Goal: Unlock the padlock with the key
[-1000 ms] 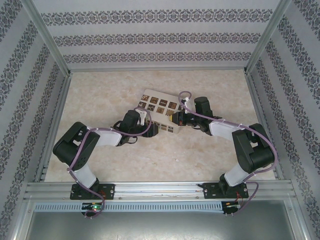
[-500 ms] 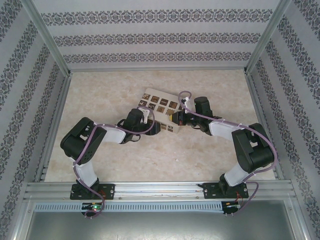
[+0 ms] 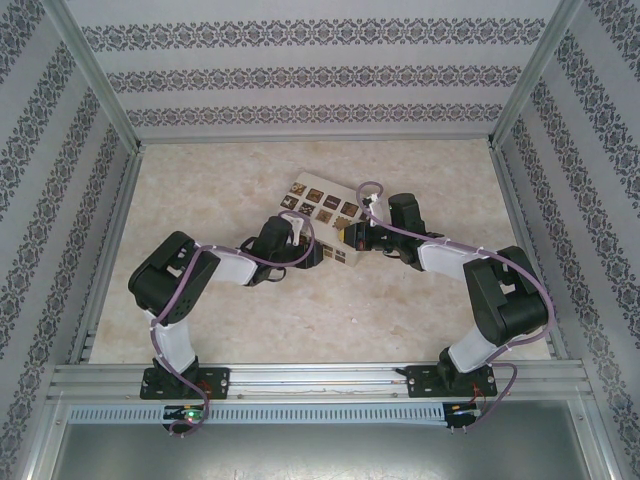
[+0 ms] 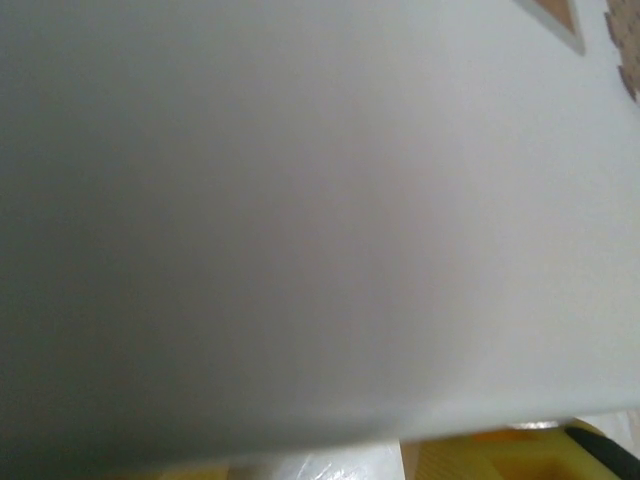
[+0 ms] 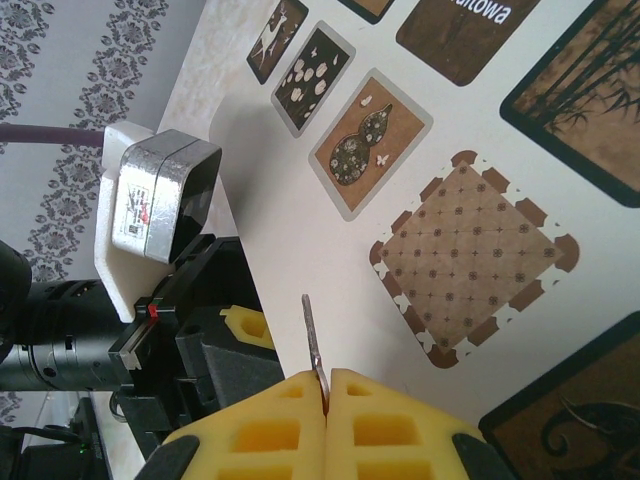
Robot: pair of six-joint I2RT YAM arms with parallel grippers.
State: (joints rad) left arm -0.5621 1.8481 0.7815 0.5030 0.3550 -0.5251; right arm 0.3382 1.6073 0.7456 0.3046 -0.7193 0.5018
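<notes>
Pinching the thin key (image 5: 313, 340) in the squeezed-together right hand (image 5: 328, 395), blade poking past the fingertips (image 5: 365, 390), probably for aiming at a keyhole. Hovering just over the patterned box (image 5: 470, 230). Opposite, crowding the box's side with the left hand (image 3: 310, 256), perhaps to steady it; it is about half open; cannot tell whether its fingers are opening, closing or still.

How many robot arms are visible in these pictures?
2. The left arm reaches from the near left edge to the patterned box; the right arm reaches from the near right edge to its other side. None seems hidden.
</notes>
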